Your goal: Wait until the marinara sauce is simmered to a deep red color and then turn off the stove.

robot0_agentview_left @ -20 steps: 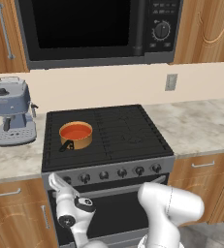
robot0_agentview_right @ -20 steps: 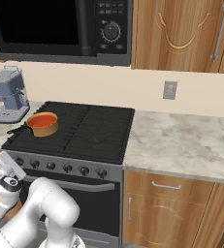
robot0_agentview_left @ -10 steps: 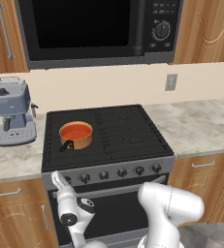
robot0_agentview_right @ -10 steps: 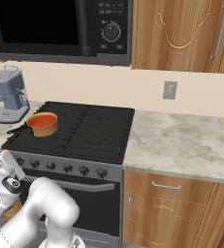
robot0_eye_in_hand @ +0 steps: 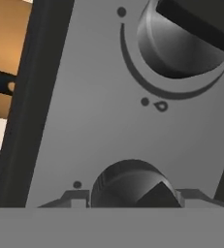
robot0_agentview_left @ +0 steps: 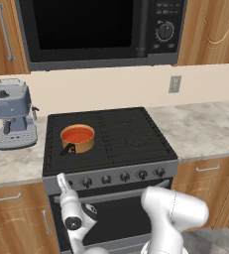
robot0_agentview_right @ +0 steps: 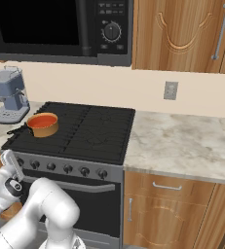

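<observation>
The marinara sauce (robot0_agentview_left: 77,134) (robot0_agentview_right: 42,119) is a flat orange-red disc in a small copper saucepan (robot0_agentview_left: 78,141) (robot0_agentview_right: 44,127) on the front left burner of the stove (robot0_agentview_left: 126,134) (robot0_agentview_right: 89,131). My gripper (robot0_agentview_left: 62,182) (robot0_agentview_right: 9,159) (robot0_eye_in_hand: 130,196) is pressed to the left end of the stove's grey knob strip. In the hand view a black knob (robot0_eye_in_hand: 133,184) sits between my fingertips (robot0_eye_in_hand: 67,198), and the gripper is shut on it. A second knob (robot0_eye_in_hand: 181,38) lies above it, and the copper pan wall (robot0_eye_in_hand: 7,58) shows at the left.
A grey espresso machine (robot0_agentview_left: 12,119) (robot0_agentview_right: 6,95) stands on the counter left of the stove. A black microwave (robot0_agentview_left: 96,30) (robot0_agentview_right: 60,29) hangs above. Marble counter (robot0_agentview_left: 200,129) (robot0_agentview_right: 182,146) runs to the right. Several more knobs (robot0_agentview_left: 125,177) (robot0_agentview_right: 67,169) line the strip.
My hand has shifted slightly to the right along the knob strip and rolled a little. The saucepan and sauce look the same.
</observation>
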### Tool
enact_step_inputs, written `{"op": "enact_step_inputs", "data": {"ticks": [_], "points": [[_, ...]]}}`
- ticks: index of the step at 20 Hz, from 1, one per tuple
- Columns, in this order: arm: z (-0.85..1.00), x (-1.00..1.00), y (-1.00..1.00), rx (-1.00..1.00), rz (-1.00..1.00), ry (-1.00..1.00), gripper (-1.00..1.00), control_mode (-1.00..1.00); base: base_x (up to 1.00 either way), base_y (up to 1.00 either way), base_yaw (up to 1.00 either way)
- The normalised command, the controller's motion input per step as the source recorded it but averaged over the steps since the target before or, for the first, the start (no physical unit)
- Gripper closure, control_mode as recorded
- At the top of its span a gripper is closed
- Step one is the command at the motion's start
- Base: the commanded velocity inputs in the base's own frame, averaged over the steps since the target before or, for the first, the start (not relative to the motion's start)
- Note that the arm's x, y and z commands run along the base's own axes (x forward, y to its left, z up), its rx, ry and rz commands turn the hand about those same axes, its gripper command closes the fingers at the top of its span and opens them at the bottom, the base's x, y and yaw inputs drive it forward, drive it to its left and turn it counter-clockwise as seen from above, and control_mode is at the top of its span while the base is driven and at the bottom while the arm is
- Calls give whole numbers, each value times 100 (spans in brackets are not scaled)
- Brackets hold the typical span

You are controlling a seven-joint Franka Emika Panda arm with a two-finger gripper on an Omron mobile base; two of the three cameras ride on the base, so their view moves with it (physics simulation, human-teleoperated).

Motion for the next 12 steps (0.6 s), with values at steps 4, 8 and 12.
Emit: {"op": "enact_step_inputs", "data": {"ticks": [4, 8, 12], "points": [[-4, -13, 23, 26, -22, 5, 100, -100, 0, 0, 0], [-3, -13, 23, 26, -23, 7, 100, -100, 0, 0, 0], [-2, -12, 24, 26, -23, 9, 100, -100, 0, 0, 0]]}}
